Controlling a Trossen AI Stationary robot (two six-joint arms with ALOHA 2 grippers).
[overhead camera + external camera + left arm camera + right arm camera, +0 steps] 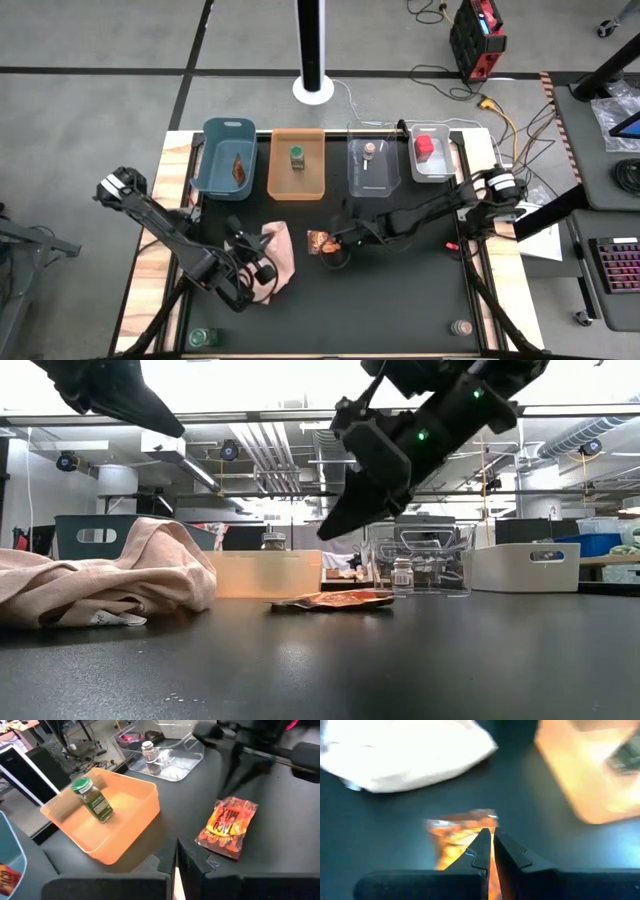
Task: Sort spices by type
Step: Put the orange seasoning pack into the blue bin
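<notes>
On the black counter (400, 300), the left gripper (268, 270) hangs over the crumpled pink cloth (283, 252), jaws closed on nothing. Just right of the cloth lies the orange-brown foil packet (321, 241). The right gripper (337, 247) hovers at its edge, jaws shut, empty.

Four bins in a row at the table's far edge, cloth and packet in front of them.

From left: the first bin (229, 153) holds a foil packet (240, 168), the second bin (297, 163) a capped jar (297, 157), the third bin (374, 159) a tiny jar (370, 149), the fourth bin (431, 152) a boxy container (424, 146). Nearer, a loose packet (322, 242) lies just right of the cloth (278, 257).
</notes>
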